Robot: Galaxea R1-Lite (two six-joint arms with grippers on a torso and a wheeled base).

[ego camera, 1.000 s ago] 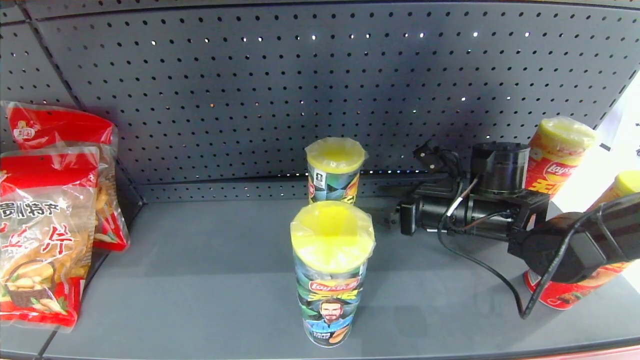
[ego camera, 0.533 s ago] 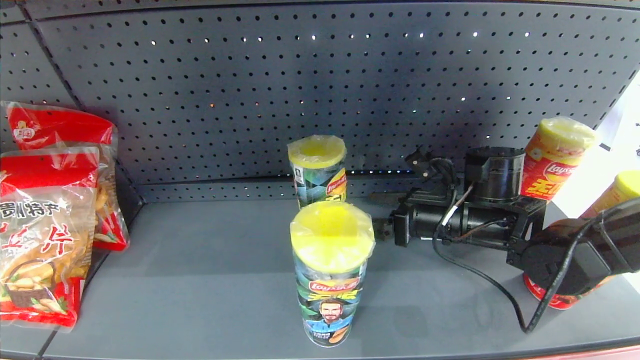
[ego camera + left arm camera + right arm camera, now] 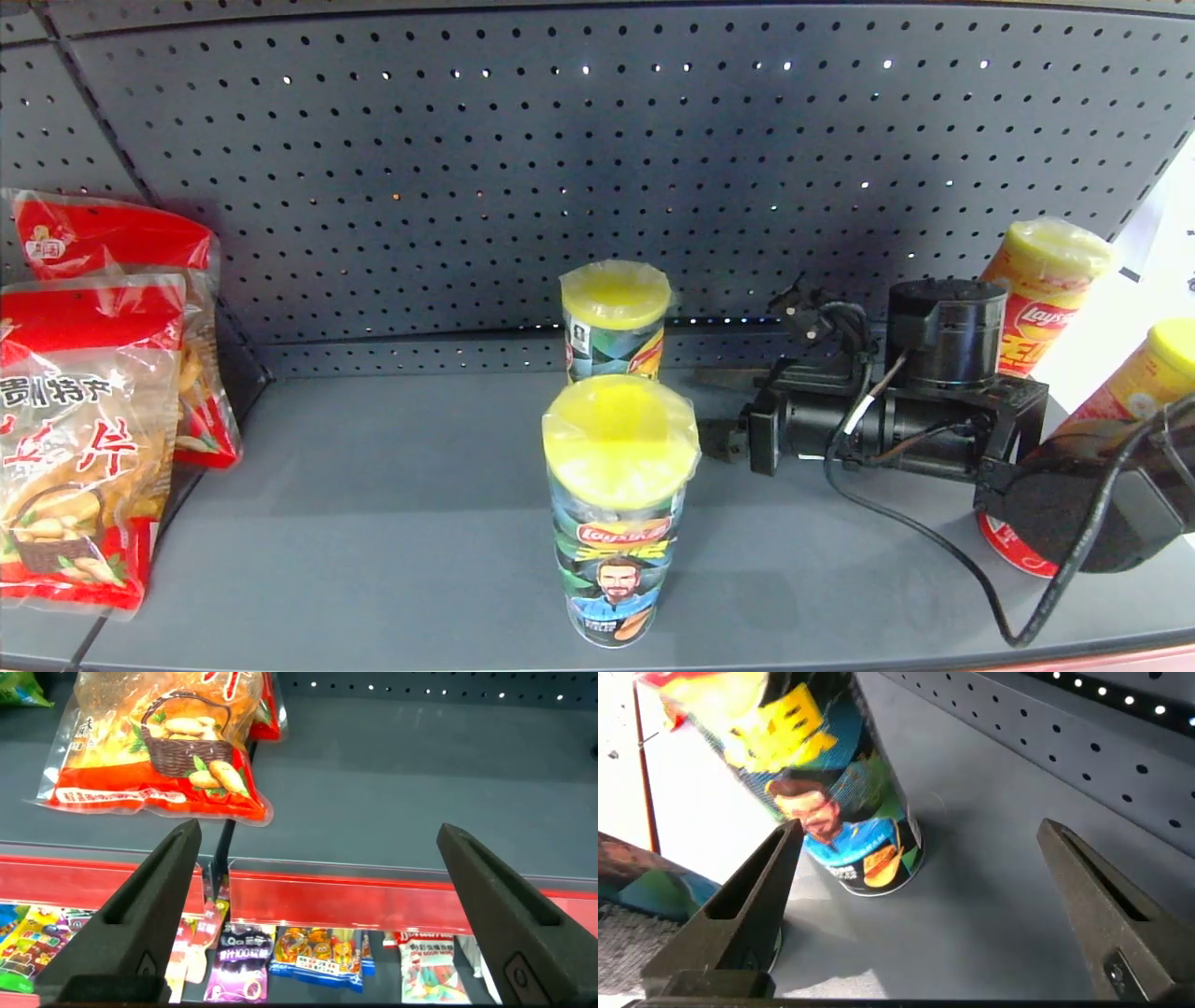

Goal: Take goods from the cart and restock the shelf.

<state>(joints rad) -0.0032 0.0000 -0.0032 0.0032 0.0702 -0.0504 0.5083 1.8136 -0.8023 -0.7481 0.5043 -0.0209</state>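
Two green-and-blue chip cans with yellow lids stand upright on the grey shelf (image 3: 373,504), the front can (image 3: 620,504) near the shelf edge and the back can (image 3: 614,322) by the pegboard. My right gripper (image 3: 717,439) comes in from the right, open, just right of the back can and apart from it. In the right wrist view that can (image 3: 859,812) stands beyond the open gripper (image 3: 920,835), with nothing between the fingers. My left gripper (image 3: 318,835) is open and empty, facing the left part of the same shelf with a peanut bag (image 3: 159,756).
Red snack bags (image 3: 84,439) fill the shelf's left end. Red chip cans (image 3: 1046,280) stand at the right end, one (image 3: 1013,551) partly under my right arm. The pegboard wall (image 3: 560,168) closes the back. Packets hang below a red shelf edge (image 3: 327,896).
My right arm pushed left, then drew back to the right. The back can shifted left with it and now stands upright slightly left of where it began.
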